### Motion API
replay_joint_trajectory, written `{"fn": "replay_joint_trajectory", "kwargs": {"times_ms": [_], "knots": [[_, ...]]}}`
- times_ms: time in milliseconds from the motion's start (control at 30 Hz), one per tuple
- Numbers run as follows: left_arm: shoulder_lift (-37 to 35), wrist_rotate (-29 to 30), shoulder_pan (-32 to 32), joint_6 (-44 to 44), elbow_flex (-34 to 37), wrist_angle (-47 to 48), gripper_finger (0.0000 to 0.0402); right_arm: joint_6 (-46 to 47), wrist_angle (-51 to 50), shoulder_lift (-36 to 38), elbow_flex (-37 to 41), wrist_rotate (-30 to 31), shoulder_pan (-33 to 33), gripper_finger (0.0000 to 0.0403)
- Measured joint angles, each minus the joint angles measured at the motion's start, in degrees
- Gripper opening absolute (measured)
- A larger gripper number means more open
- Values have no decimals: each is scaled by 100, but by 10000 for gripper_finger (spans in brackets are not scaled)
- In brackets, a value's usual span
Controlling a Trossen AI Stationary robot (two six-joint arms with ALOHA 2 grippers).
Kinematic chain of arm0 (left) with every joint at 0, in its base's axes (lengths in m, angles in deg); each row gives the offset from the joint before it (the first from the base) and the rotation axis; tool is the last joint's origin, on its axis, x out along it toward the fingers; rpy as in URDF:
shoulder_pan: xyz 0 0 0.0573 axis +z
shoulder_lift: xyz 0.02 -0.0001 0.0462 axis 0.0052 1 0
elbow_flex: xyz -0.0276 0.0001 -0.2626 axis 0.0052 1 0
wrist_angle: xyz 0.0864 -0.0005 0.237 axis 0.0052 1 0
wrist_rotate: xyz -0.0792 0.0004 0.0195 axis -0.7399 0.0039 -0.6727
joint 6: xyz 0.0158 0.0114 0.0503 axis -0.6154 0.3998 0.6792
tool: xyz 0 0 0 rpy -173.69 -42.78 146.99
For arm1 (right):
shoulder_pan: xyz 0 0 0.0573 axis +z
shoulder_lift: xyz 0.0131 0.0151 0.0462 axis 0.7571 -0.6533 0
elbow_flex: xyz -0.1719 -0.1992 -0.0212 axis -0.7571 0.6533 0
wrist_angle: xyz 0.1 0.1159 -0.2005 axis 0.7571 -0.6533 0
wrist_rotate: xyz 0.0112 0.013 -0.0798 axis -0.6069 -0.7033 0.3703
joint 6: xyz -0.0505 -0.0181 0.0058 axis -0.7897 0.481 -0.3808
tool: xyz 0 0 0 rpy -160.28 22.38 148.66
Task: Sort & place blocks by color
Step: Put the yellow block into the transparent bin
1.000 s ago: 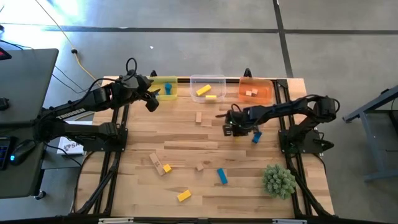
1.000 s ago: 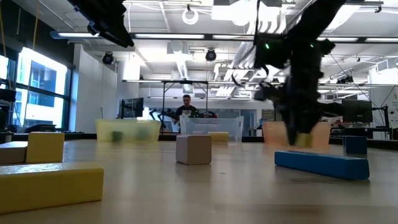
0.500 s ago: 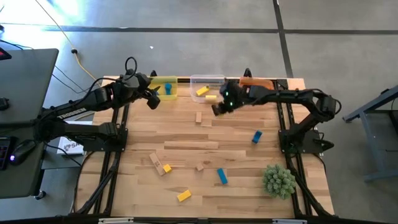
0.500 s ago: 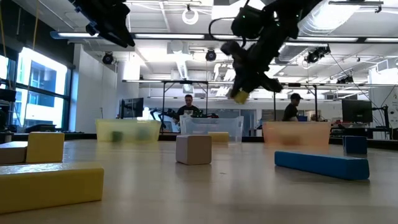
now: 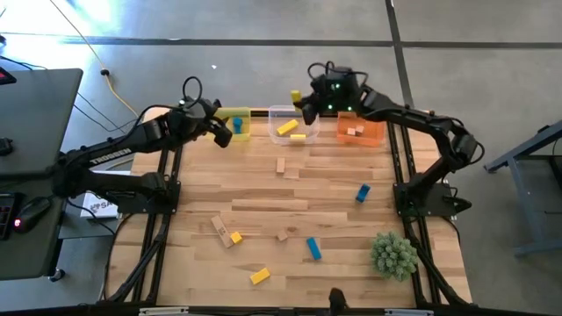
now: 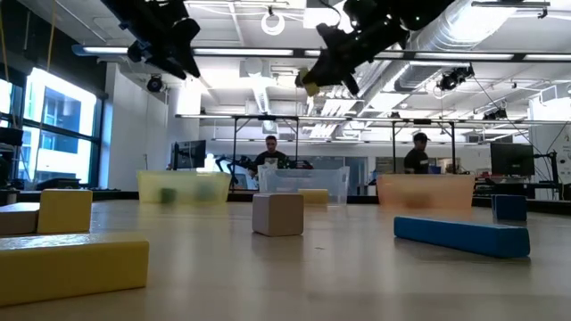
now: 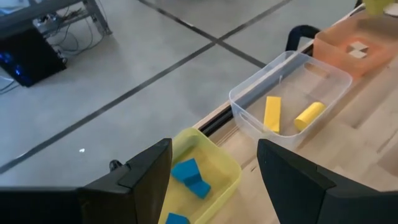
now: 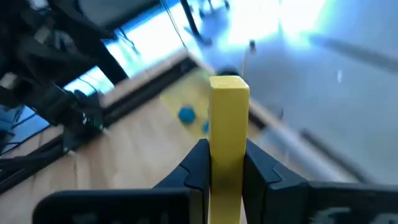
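Observation:
My right gripper (image 5: 301, 99) hangs high over the far edge of the table, by the clear bin (image 5: 274, 118), shut on a yellow bar block (image 8: 229, 112); the block also shows in the low view (image 6: 310, 86). My left gripper (image 7: 214, 180) stands open in the air just short of the yellow bin (image 7: 221, 158), nothing between its fingers. That bin holds blue blocks (image 7: 189, 175). Two yellow blocks (image 7: 272, 112) lie in the clear bin, and plain wood blocks (image 5: 354, 132) in the orange bin (image 5: 376, 137). Several blue, yellow and wood blocks lie loose on the table. My right gripper pinches the yellow bar between its two fingers (image 8: 198, 167), on two opposite long sides at its near end (image 8: 227, 158). The bar lies along the fingers, and most of its length sticks out past their tips. It is lifted clear, high above the table and bins.
Loose blocks: wood ones (image 5: 281, 165) mid-table, a blue one (image 5: 363, 193) at the right, and a wood bar (image 5: 219, 226), yellow cube (image 5: 235, 237), blue bar (image 5: 313, 248) and yellow bar (image 5: 259, 276) nearer the front. A spiky green plant ball (image 5: 393, 254) sits near right. People stand beyond the table.
My right gripper, shut on the yellow block, has risen from the table beside the blue block at the right. It swung up and toward the far edge and left, to over the clear bin, and its wrist rolled on the way. My left gripper shifted slightly.

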State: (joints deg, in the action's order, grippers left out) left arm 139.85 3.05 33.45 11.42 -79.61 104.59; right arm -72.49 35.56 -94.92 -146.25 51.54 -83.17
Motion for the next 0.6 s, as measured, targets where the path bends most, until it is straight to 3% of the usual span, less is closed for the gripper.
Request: {"fn": "replay_joint_trajectory", "kwargs": {"times_ms": [300, 600], "knots": [[437, -2, 146, -257, 0, -216, 227, -1417, 1443, -263, -10, -146, -282, 37], [798, 25, 177, -635, 0, -270, 227, -1363, 752, -1011, -10, -173, -437, 38]]}}
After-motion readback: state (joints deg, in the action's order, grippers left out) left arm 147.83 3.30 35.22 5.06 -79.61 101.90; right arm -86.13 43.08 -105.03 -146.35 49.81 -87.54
